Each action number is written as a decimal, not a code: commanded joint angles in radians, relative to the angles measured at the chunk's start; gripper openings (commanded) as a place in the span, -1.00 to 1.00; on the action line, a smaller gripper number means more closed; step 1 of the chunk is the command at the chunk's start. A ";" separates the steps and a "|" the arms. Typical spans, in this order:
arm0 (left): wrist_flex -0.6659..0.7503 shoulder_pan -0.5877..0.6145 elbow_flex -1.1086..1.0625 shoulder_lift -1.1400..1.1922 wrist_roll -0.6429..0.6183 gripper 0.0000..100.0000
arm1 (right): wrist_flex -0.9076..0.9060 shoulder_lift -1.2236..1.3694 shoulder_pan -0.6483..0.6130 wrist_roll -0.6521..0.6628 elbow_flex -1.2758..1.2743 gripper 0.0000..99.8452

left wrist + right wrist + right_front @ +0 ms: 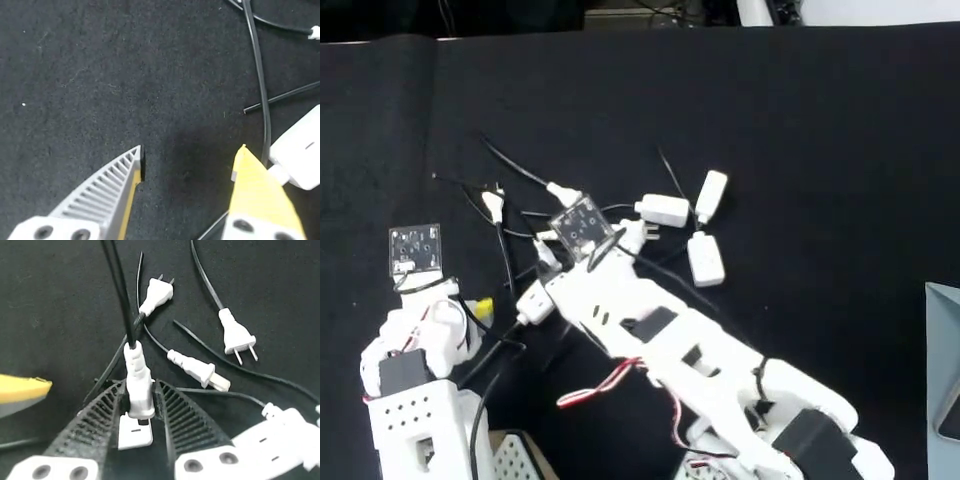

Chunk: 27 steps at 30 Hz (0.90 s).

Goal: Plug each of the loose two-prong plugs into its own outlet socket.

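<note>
Worktop [820, 130]: black cloth across the whole surface, strewn with thin black cords [259, 75].
Arms: two, white, side by side at the near edge. Each carries one square marker card, so two in all: left card [415, 250] and right card [582, 225].
Plugs: five white two-prong plugs counted in the right wrist view, one held and four loose.
Held plug [134, 365]: lies lengthwise between the right jaws, with a black cord leaving its far end. Its prong end is at the fourth socket block [535, 300]. The prongs are hidden, so I cannot tell how deep it sits, or whether it is in at all.
Loose plugs: first loose plug [157, 295], second loose plug [197, 371] and third loose plug [237, 335] lie flat on the cloth ahead of the right gripper, apart from one another, none in a socket. The fourth loose plug is over a socket block.
Socket blocks: four white ones counted from above. Three sit close together at mid-worktop: middle socket block [665, 210], slanted socket block [710, 195] and near socket block [705, 260]. The fourth lies by the arms.
Right gripper [139, 384]: two black ribbed jaws clamped on the held plug's sides.
Left gripper [191, 150]: one grey ribbed jaw and one yellow jaw, spread wide with nothing between them, above bare cloth. The fourth socket block is just beside the yellow jaw.
</note>
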<state>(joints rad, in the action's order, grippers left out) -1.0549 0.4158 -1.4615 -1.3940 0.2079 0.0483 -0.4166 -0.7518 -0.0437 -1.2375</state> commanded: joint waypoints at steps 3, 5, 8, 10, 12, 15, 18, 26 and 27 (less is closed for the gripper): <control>0.140 -0.001 0.061 -0.025 -0.110 -0.42 | 0.021 -0.140 -0.011 -0.009 -0.042 -0.98; 0.199 -0.005 0.073 -0.031 -0.167 -0.42 | 0.020 -0.211 -0.011 -0.009 -0.076 -0.98; 0.258 -0.088 0.074 -0.032 -0.187 -0.42 | 0.018 -0.317 -0.012 -0.008 -0.128 -0.98; 0.276 -0.159 0.074 -0.026 -0.192 -0.42 | -0.003 -0.375 -0.031 -0.003 -0.154 -0.98; 0.296 -0.223 0.076 -0.026 -0.193 -0.42 | -0.069 -0.421 -0.064 -0.003 -0.160 -0.98; 0.316 -0.268 0.094 -0.025 -0.193 -0.42 | -0.157 -0.479 -0.112 -0.009 -0.160 -0.98; 0.311 -0.286 0.120 -0.026 -0.193 -0.42 | -0.178 -0.512 -0.117 -0.009 -0.163 -0.98; 0.157 -0.397 0.222 -0.032 -0.193 -0.42 | -0.181 -0.516 -0.114 -0.005 -0.168 -0.98; 0.133 -0.409 0.237 -0.032 -0.195 -0.42 | -0.189 -0.516 -0.114 -0.005 -0.168 -0.98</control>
<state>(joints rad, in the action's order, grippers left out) -0.8646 0.0568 -1.3249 -1.4154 0.0253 -0.1297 -0.9076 -0.8546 -0.0453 -1.4124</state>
